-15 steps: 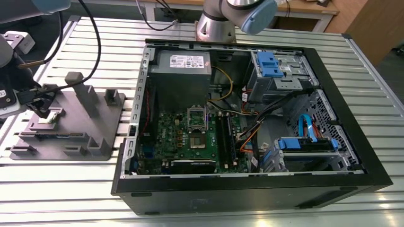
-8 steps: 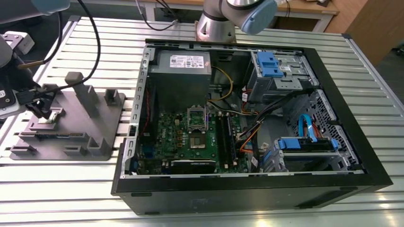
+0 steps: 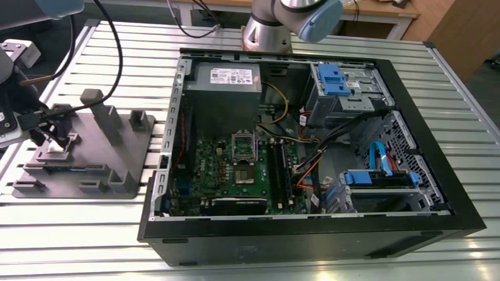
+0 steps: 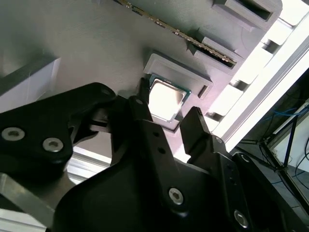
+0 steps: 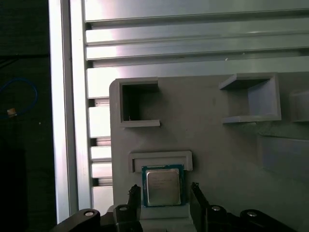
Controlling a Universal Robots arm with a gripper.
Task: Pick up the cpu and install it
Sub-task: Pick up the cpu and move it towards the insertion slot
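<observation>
1. The gripper (image 5: 164, 189) has its fingers (image 5: 195, 193) apart, one on each side of the cpu (image 5: 163, 186). A thin gap shows at each edge in the first wrist view, so I judge nothing is clamped
2. The cpu lies flat, metal top up, in a shallow pocket (image 5: 159, 157) of the grey fixture (image 5: 217, 145), and is not yet lifted
3. In the second wrist view the gripper (image 4: 168, 102) straddles the cpu (image 4: 166, 99) and sits low over the fixture
4. As I judge it, the step in hand is the pick-up, at the point of the grasp. Installing has not begun: the socket (image 3: 243, 146) sits inside the case (image 3: 312, 234), well apart from the fixture (image 3: 149, 140)
5. The grasp seems to call for a square, gentle squeeze on two opposite edges and a level lift, since the pocket's walls hem the chip closely
6. In the exterior view the arm (image 3: 270, 29) is based behind the case. Its gripper (image 3: 47, 132) points down at the fixture on that view's left, over the table (image 3: 93, 234)
</observation>
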